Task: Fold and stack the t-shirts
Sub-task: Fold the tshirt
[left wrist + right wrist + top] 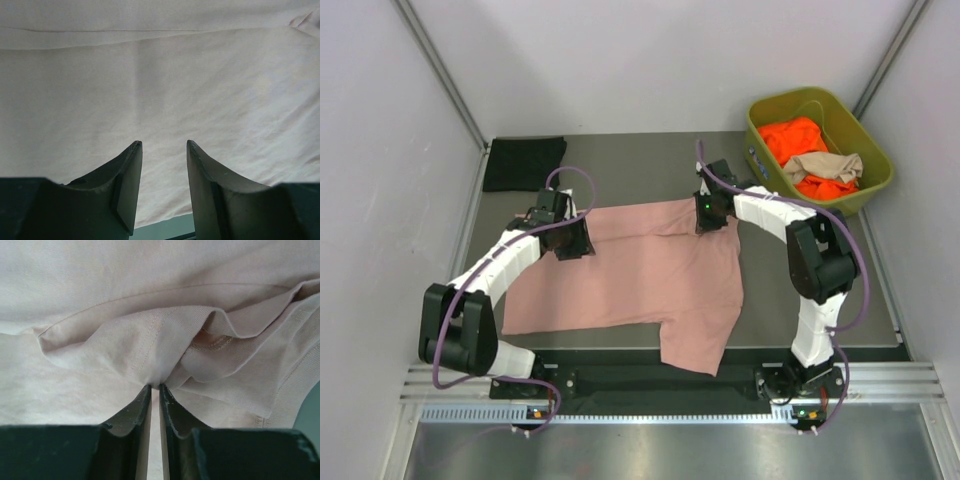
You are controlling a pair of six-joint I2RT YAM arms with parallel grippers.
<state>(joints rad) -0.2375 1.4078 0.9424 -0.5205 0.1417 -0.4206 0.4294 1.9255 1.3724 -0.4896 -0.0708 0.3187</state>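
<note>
Right gripper [155, 386] clamps the far edge of the pink t-shirt [630, 280]; left gripper [164, 143] apart, perhaps touching.

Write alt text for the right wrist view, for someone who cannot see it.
The right gripper, jaws nearly closed, pinches a bunched fold of the dusty pink t-shirt. Stitched seams and a ribbed edge show in the gathered cloth, which fills nearly the whole view.

pink t-shirt [630, 285] spread, centre | black t-shirt [523, 163] folded, far left | tan t-shirt [827, 165] crumpled atop orange t-shirt [792, 136], far right
</note>
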